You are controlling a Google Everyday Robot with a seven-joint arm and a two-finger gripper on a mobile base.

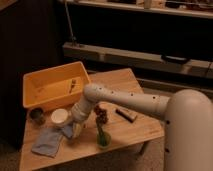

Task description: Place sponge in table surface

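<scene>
**Arm bent low over the front of the counter**

My arm reaches in from the right, runs leftward across the wooden counter, then bends at a rounded joint and angles down toward the front left. My gripper sits low over the planks, just right of the pale-blue cloth and below the white cup. A small blue-grey patch at its tip looks like the sponge, a little above the counter surface and overlapping the cloth's edge in my view; I cannot tell whether my fingers are apart or clamped on it.

The yellow tub sits at the back left, with a small object inside. A dark little cup stands left of the white one. A green vase with dark flowers stands just right of my gripper, and a dark flat bar lies farther right, partly under my forearm.
</scene>
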